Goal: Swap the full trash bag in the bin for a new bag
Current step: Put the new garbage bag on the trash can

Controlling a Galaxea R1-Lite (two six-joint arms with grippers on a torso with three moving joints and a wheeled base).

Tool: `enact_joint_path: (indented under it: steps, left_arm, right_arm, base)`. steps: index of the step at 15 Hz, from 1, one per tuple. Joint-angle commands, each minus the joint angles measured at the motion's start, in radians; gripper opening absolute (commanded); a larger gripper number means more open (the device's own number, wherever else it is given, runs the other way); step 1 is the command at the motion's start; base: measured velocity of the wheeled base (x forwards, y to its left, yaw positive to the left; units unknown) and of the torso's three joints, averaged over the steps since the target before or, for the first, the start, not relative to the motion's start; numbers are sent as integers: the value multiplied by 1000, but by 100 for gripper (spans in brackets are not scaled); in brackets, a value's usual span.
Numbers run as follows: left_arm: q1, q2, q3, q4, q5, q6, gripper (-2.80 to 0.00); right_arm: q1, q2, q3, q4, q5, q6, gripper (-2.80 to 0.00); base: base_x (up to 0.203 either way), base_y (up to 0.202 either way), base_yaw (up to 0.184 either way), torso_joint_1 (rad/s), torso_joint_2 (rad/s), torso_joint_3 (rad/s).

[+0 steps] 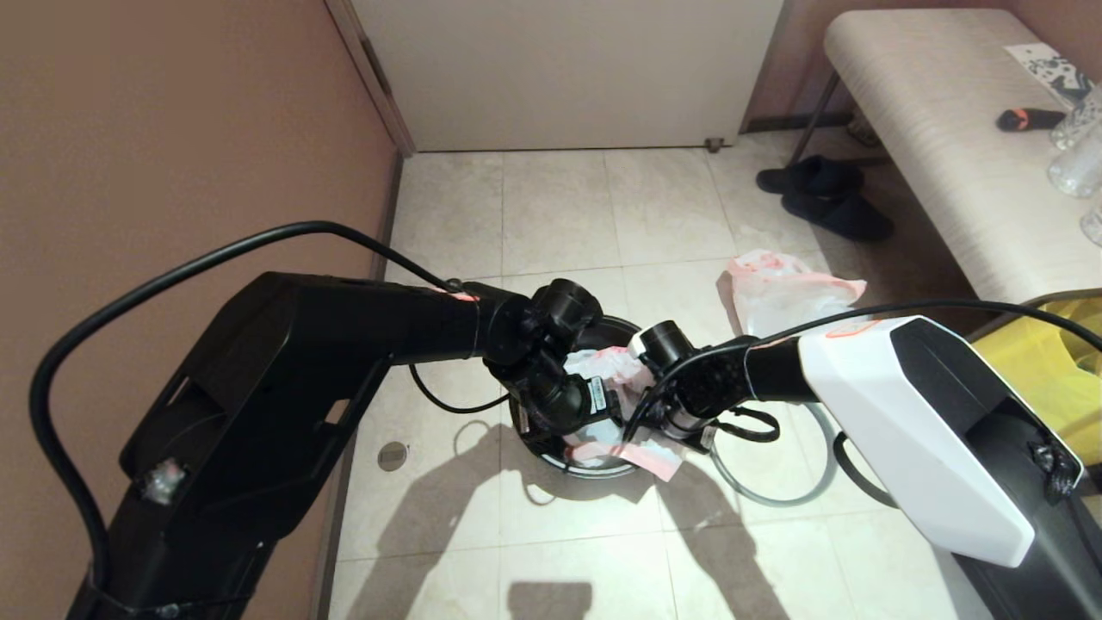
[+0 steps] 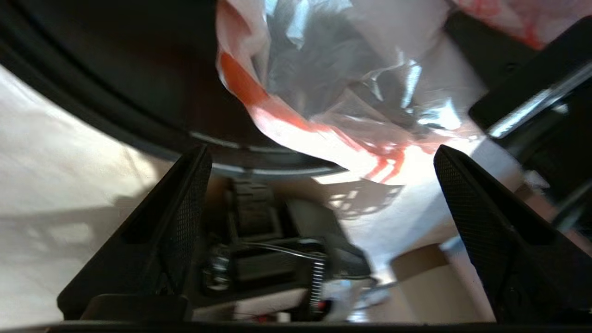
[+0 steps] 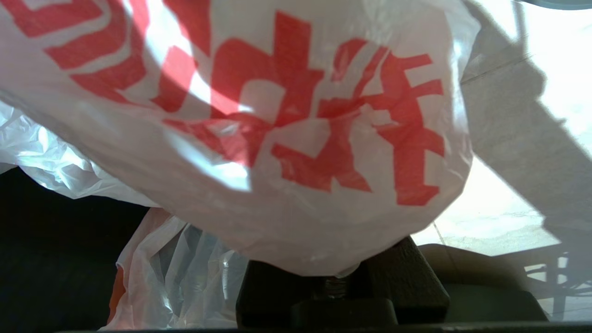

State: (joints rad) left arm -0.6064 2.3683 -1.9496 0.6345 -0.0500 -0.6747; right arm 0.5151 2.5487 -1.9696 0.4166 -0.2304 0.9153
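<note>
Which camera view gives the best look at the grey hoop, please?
The head view: the grey hoop lies on the floor tiles beside the bin, partly hidden by the right arm. The left wrist view doesn't show it; the right wrist view shows at most an edge in one corner.

**Crowded bin mouth, open floor around it**

Both wrists sit over the bin (image 1: pixel 622 330) at frame centre. The left gripper (image 2: pixel 319 157) stands wide, nothing between its fingers. The new bag (image 1: pixel 613 368), pinched by the right gripper (image 3: pixel 340 273), drapes over the opening. The grey hoop (image 1: pixel 779 492) lies lower right. Bare tiles fill the upper centre.
</note>
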Motion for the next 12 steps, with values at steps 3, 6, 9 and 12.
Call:
enact_joint_path:
  steps: [3,6,9,12]
  left_arm:
    - [-37,-9,-4,1,-10,-127,0]
    - [-37,-10,-5,-20,-64,-174,0]
    - [-33,-5,-1,-24,-121,-271,-280]
    - [-5,0,3,-42,-216,-346,-280]
  right_arm:
    - [5,7,0,-9,-1,5,-280]
    - [3,8,0,-9,0,5,-280]
    - [2,14,0,-10,0,5,-280]
    - [2,15,0,-10,0,5,-280]
  base:
    - [0,0,0,0,0,0]
    - [0,0,0,0,0,0]
    - [0,0,0,0,0,0]
    - [0,0,0,0,0,0]
